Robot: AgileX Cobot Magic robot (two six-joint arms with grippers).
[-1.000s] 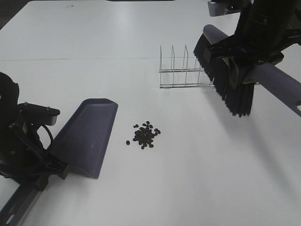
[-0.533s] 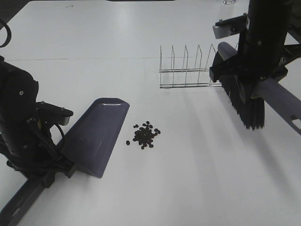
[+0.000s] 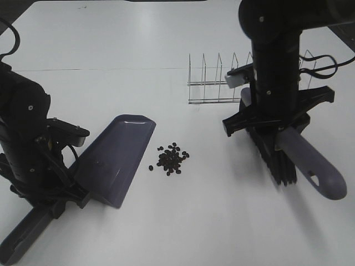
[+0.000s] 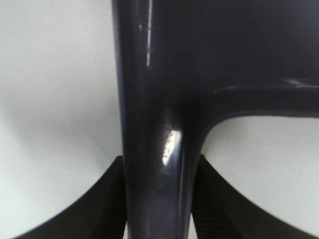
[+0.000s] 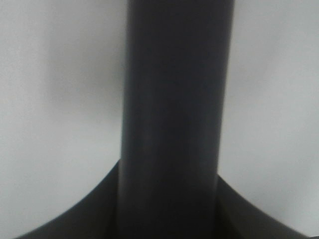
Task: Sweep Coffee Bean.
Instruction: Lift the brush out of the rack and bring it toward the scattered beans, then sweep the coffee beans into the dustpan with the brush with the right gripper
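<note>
A small heap of coffee bean (image 3: pixel 172 158) lies on the white table (image 3: pixel 166 221), with one stray bean just to its left. Left of the heap is the purple-grey dustpan (image 3: pixel 113 160), a short gap between them. My left gripper (image 3: pixel 62 195) is shut on the dustpan's handle; in the left wrist view the handle (image 4: pixel 154 149) is pinched in the gripper (image 4: pixel 157 204). To the right of the beans, my right gripper (image 3: pixel 277 130) is shut on the brush handle (image 3: pixel 313 166), with the black bristles (image 3: pixel 280 163) low over the table. The right wrist view shows that handle (image 5: pixel 172 124) clamped.
A wire rack (image 3: pixel 216 83) stands behind the beans, right beside the right arm. The table's left edge runs near the left arm.
The right arm swung the brush down and left, from beside the rack to low over the table right of the beans. The dustpan shifted slightly right, toward the beans.
</note>
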